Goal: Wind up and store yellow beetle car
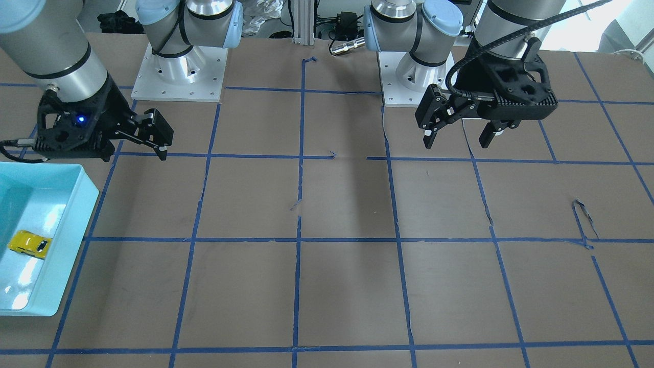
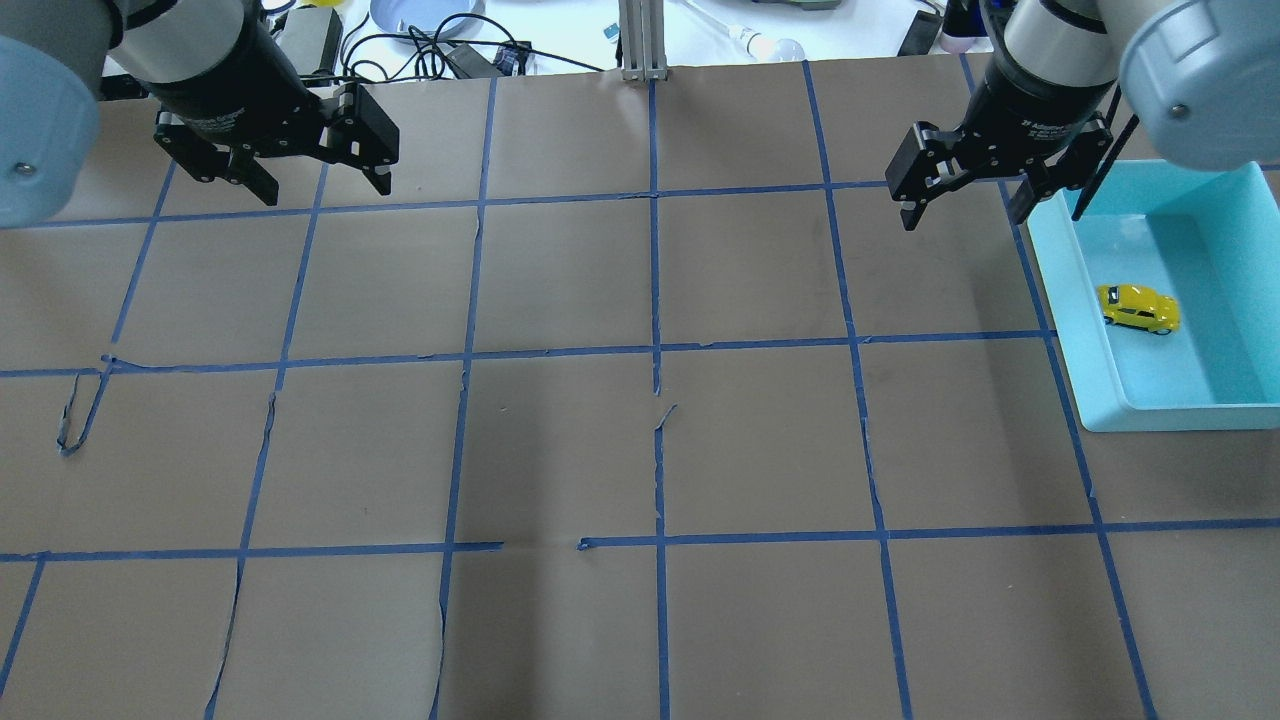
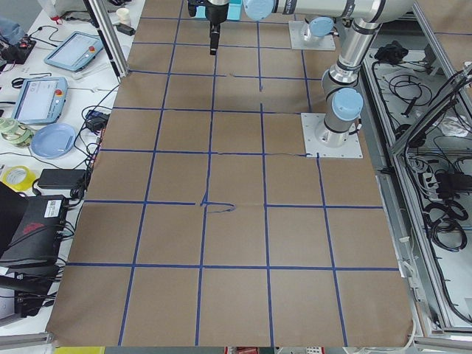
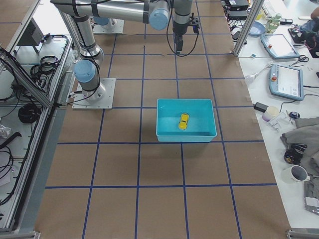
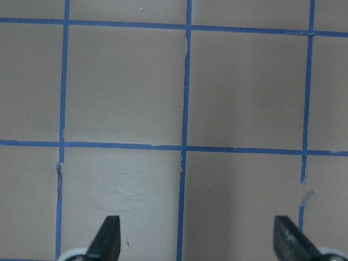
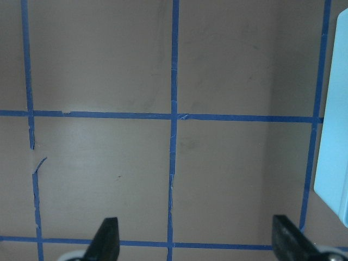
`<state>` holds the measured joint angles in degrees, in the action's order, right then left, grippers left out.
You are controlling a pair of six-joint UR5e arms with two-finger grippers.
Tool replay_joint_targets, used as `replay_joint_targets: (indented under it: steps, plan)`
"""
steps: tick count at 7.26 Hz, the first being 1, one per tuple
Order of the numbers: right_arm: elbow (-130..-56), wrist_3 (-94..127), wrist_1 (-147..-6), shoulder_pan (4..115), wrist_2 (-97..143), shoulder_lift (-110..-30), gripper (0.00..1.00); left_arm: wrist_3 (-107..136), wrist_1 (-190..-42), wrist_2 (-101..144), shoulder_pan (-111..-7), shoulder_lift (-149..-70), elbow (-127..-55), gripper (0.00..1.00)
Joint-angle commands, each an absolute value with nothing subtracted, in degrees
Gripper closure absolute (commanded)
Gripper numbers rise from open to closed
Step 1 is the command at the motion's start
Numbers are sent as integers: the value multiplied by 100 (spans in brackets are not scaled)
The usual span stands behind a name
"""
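My left hand (image 2: 325,190) hung released over the far left of the desk (image 2: 560,450), whose brown paper carried a blue tape grid. My right hand (image 2: 963,216), likewise released and holding nothing, hung just beside the far left corner of the teal bin (image 2: 1180,415). Inside it, walled all round, sat the yellow beetle car (image 2: 1138,308), its long axis running roughly left to right.

One camera is facing the robot, looking steeply down on the counter (image 1: 347,204); another is looking forward over its shoulders; two are looking along it from either end. Wrist cameras are sitting close, pointing down. Front, overhead and right-end views are sharing the teal bin (image 2: 1180,418).
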<state>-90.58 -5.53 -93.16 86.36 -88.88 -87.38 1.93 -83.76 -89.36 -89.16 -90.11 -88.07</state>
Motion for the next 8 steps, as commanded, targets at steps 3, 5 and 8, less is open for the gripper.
replay_joint_targets:
  steps: [3, 5, 8]
  plan:
    - [-9141, 59, -9168, 8718, -8842, -8983, 0, 193, -8376, -8939, -8903, -9009, -8807, 0]
    - [-9149, 70, -9158, 8736, -8877, -8974, 0, 193, -8376, -8939, -8912, -9009, -8807, 0]
    - [-9149, 79, -9167, 8833, -8860, -8947, 0, 193, -8367, -8912, -8921, -9009, -8798, 0]
